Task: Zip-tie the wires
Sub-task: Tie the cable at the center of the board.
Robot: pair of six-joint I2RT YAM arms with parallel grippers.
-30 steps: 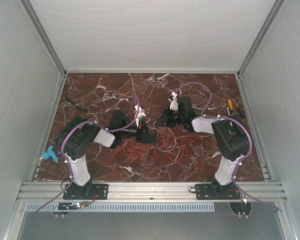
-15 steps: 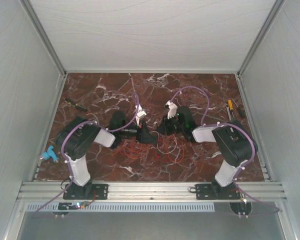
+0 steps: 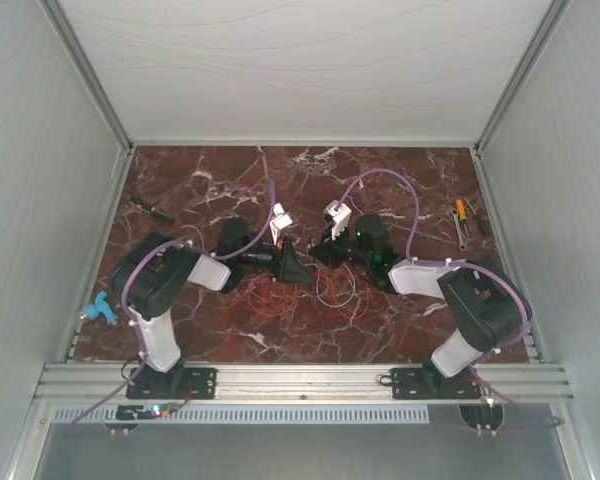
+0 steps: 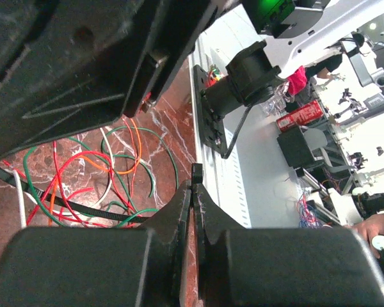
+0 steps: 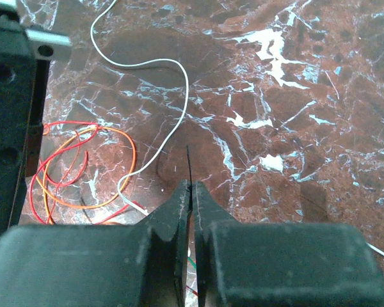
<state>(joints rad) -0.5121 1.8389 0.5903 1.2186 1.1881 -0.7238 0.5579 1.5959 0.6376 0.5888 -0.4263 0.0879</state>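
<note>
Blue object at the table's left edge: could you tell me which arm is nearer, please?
Left. The left arm sits just right of the blue object; the right arm stands far off to its right.

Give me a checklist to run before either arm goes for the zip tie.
1. Left jaws open for a pickup: not ok, shut, the zip tie's end visible between them.
2. Right jaws open: not ok, shut; whether the thin dark line at their tips is held, cannot tell.
3. Zip tie located: ok, held up in the left jaws by the wires.
4. Wires gathered: not ok, loose loops spread out.
5. Zip tie looped around wires: not ok, it is nearly straight.
</note>
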